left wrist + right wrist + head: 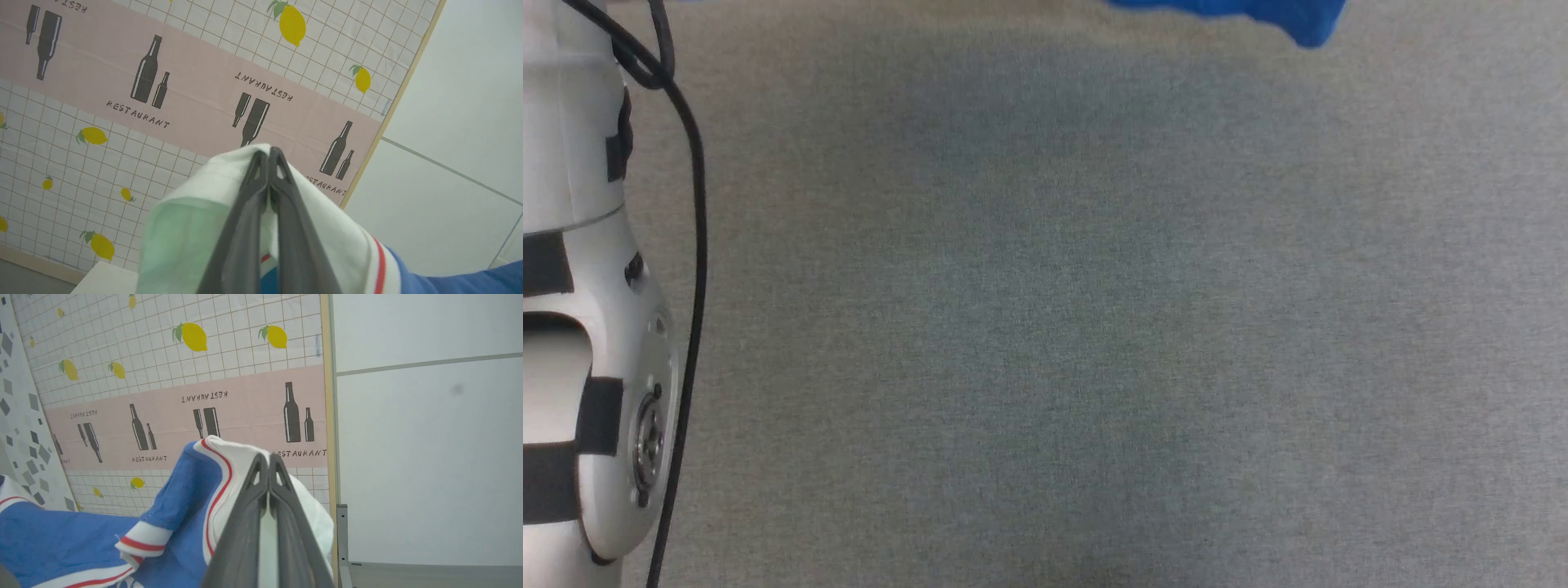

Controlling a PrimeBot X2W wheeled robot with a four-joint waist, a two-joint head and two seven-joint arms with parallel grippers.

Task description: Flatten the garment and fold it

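Note:
The garment is a bright blue T-shirt with white sleeves and red-and-white striped trim. In the left wrist view my left gripper [269,153] is shut on a white sleeve of the garment [184,228], held up in the air. In the right wrist view my right gripper [268,460] is shut on the other white part of the garment [184,498], blue cloth hanging to the left. In the head view a blue edge of the garment [1258,12] shows at the top, above the grey surface. Its lettering is hidden.
A grey fabric-covered table [1054,327] spreads below. My pale left arm [580,327] with a black cable stands at the left edge. Behind the grippers hangs a lemon-and-bottle patterned wall sheet [163,102] beside a plain white wall [429,457].

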